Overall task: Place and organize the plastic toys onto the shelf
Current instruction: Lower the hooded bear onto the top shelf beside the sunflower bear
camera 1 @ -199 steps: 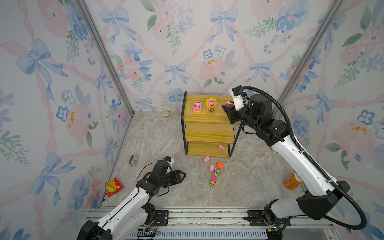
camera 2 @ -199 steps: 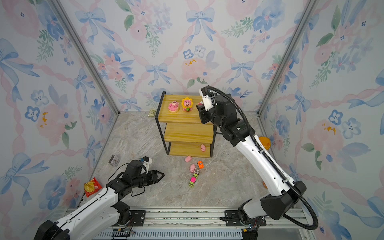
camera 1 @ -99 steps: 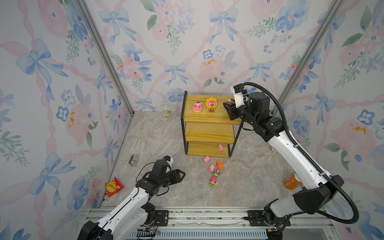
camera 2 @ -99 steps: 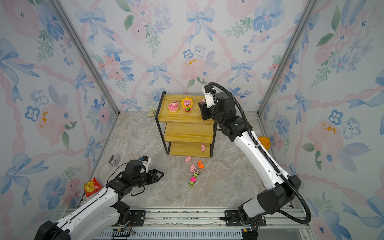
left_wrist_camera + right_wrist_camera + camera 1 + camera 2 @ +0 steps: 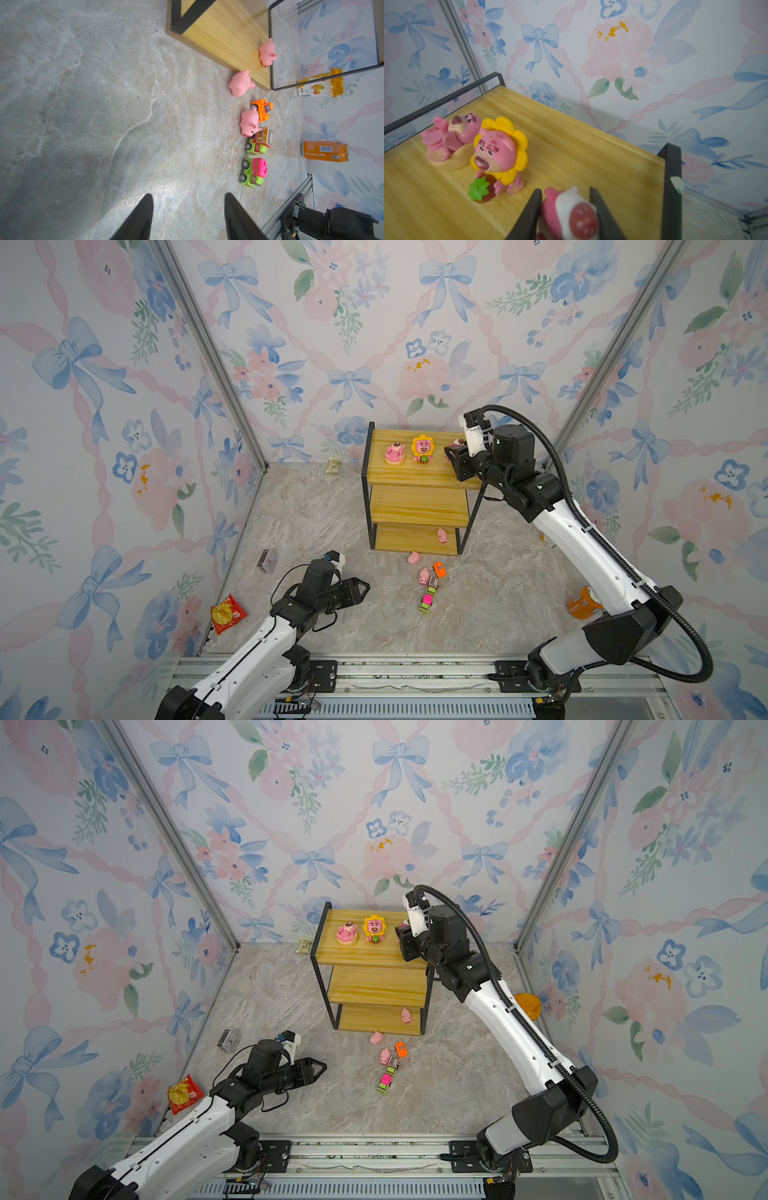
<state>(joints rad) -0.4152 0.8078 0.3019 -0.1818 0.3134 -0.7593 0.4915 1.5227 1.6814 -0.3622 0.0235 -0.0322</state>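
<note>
1. Bow-and-flower wallpaper closes in a marbled grey floor. The shelf (image 5: 415, 479) stands at the far centre.
2. The step in hand, I judge, is setting the third bear (image 5: 571, 212) on the top board. The right gripper (image 5: 564, 190) is clamped on it over that board's right end, just beside the black end rail. I cannot tell whether it touches the wood.
3. The next move calls for lowering it upright, right of the sunflower bear (image 5: 422, 449) and the reclining bear (image 5: 395, 453) without nudging them, then letting go.
4. One pig (image 5: 441, 536) sits on the bottom board. A second pig (image 5: 414, 558), a third pig (image 5: 424, 576), the orange car (image 5: 262, 109), the red-green car (image 5: 259, 143) and the pink-green car (image 5: 254, 172) lie on the floor just near of the shelf.
5. The left gripper (image 5: 188, 196), jaws apart and empty, hangs low at the near left, well apart from them.
6. The snack packet (image 5: 226, 612) and the orange can (image 5: 582, 602) lie well aside, and nothing blocks the top board.
</note>
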